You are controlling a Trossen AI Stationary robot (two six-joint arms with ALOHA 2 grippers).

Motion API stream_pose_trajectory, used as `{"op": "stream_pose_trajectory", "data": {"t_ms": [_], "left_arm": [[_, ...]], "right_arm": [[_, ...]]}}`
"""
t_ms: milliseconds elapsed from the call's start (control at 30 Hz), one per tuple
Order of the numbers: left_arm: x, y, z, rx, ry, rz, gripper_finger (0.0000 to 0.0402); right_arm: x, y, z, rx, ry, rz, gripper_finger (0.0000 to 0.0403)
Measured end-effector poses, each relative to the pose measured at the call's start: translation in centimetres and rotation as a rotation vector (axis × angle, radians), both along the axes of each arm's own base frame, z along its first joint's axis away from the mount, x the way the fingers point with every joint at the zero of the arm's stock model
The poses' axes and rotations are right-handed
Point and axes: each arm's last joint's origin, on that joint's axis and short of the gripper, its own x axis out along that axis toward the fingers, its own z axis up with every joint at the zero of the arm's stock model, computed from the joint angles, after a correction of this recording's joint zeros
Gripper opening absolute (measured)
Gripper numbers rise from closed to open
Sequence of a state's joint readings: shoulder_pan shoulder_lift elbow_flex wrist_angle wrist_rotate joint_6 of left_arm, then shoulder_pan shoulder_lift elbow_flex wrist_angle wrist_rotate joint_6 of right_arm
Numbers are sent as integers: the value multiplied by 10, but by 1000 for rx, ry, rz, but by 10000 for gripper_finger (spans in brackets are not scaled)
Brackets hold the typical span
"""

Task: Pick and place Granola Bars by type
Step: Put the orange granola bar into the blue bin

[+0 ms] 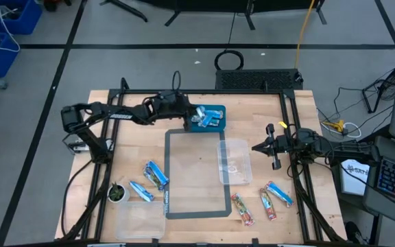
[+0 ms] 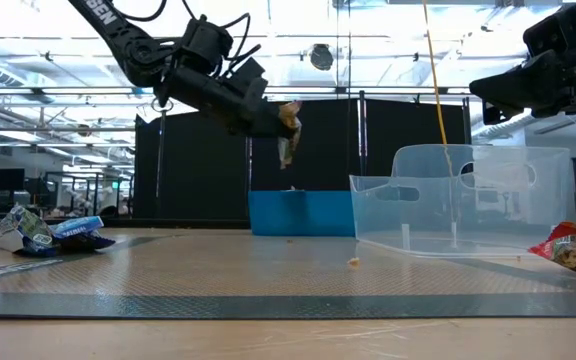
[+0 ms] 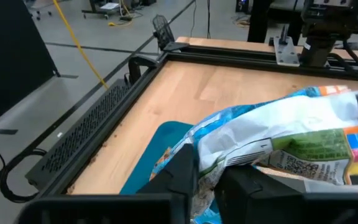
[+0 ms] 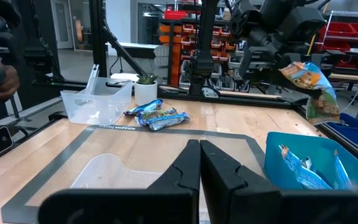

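The left gripper [image 2: 280, 118] pinched a blue-wrapped granola bar [image 2: 288, 140] by one end, above the blue bin [image 1: 211, 117]; light, crinkly, slippery, it dangled below the jaws; the right gripper [image 1: 269, 146] waited closed.

blue-and-white granola bars [image 1: 155, 174] scattered flat; one bar [image 2: 288, 128] aloft in left pincer [image 2: 280, 122]

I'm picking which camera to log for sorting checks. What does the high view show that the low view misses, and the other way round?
Only the high view shows the bars inside the blue bin, the green-topped pot and the lower clear bin. Only the low view shows that the held bar hangs well above the blue bin. Both show the left gripper shut on that bar over the bin, loose blue bars, red bars, and the right gripper waiting aside.
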State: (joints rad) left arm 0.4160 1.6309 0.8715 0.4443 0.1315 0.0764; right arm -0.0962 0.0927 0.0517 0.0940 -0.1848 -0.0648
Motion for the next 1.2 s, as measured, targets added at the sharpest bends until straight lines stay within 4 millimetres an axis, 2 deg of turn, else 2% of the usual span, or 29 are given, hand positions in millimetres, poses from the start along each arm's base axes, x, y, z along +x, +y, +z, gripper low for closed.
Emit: {"op": "stream_pose_trajectory", "data": {"t_ms": [200,367,533,1000,1200], "left_arm": [[0,0,-1,-15,10,4,125],[0,0,-1,-16,11,4,157],[0,0,-1,-15,12,4,169],[0,0,-1,-42,4,14,171],[0,0,-1,-54,0,20,197]], "right_arm": [[0,0,0,0,0,0,4],[0,0,0,0,0,0,4],[0,0,0,0,0,0,4],[0,0,0,0,0,0,4],[0,0,0,0,0,0,4]]}}
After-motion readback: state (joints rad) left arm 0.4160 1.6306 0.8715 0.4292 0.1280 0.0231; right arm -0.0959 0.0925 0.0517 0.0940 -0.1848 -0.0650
